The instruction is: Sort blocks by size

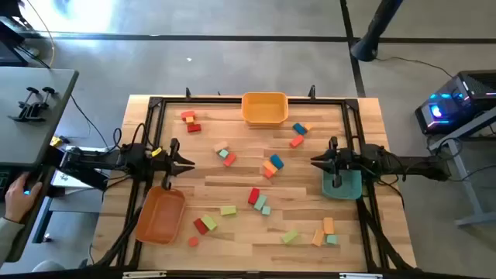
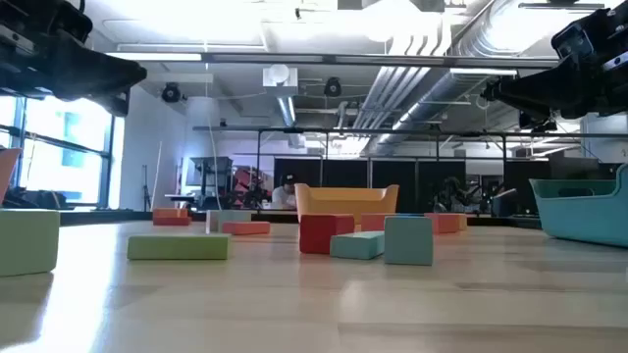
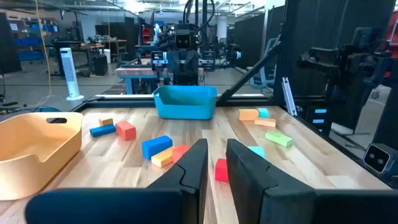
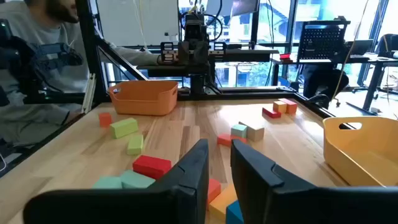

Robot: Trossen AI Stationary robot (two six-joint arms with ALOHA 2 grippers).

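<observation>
blocks (image 1: 262, 203): I saw red, orange, blue, teal and light green
trays: yellow (image 1: 264, 108), orange (image 1: 160, 215), teal (image 1: 342, 186)
table (image 1: 232, 182): pale striped wood
my arms: dark

Bright, even overhead light on the table (image 1: 248, 232); glare blooms off the ceiling lamps (image 2: 412, 20) (low view); windows (image 4: 280, 37) blow out; near blocks (image 2: 182, 246) soften.

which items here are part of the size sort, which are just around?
Job:
blocks scattered across the table
left gripper, right gripper, both empty

Just around:
yellow tray
orange tray
teal tray
person's hand at the table's left
</observation>
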